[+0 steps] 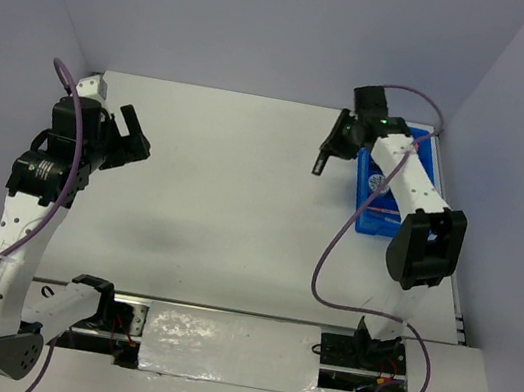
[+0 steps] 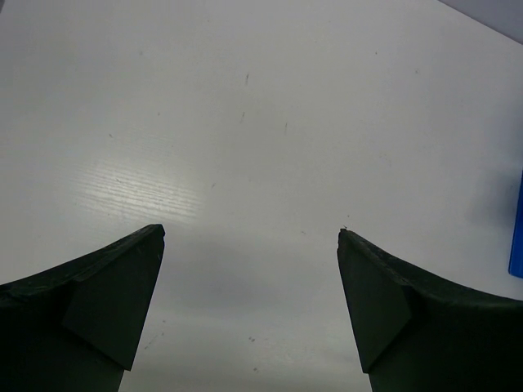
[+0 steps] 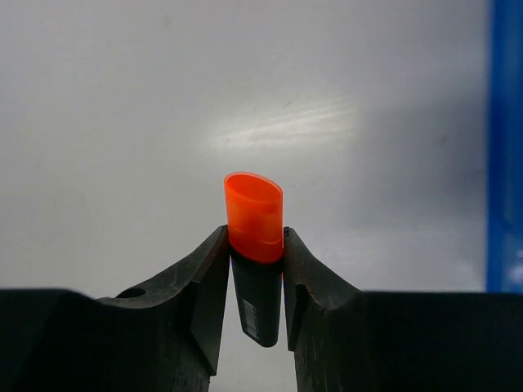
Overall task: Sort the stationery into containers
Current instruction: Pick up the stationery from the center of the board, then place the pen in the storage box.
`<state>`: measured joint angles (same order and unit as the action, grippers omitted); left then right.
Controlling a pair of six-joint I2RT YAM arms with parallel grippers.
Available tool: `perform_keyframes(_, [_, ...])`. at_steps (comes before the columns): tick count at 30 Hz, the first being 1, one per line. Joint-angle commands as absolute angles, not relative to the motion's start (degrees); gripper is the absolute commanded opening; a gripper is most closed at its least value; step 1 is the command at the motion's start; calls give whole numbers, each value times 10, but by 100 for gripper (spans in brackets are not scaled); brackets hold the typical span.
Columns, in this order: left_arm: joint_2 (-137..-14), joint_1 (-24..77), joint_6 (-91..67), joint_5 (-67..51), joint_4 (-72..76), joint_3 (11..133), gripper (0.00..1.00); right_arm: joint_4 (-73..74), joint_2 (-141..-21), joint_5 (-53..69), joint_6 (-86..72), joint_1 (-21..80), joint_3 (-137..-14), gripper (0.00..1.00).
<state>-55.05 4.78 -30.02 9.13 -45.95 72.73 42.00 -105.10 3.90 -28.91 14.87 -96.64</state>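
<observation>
Top external: my left gripper (image 1: 137, 137) stands spread above the table (image 1: 232, 191). My right gripper (image 1: 330, 149) holds a highlighter (image 1: 321, 163) just left of the tray (image 1: 424, 152).
Left wrist: my fingers (image 2: 106, 302) stand wide apart over bare table, with the tray edge at far right.
Right wrist: my fingers (image 3: 200, 286) pinch the highlighter at the base of its orange cap (image 3: 255, 212), with the tray edge at right.

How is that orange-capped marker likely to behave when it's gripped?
Probably stiff: the highlighter juts straight from the right gripper without bending. Its glossy cap looks smooth, so it might slip. The flattened oval cap suggests it would hardly roll.
</observation>
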Motion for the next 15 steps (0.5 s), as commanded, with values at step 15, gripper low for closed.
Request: perform_keyframes(15, [-554, 42, -320, 52, -447, 733, 99, 377, -1109, -107, -651, -140, -1000, 1])
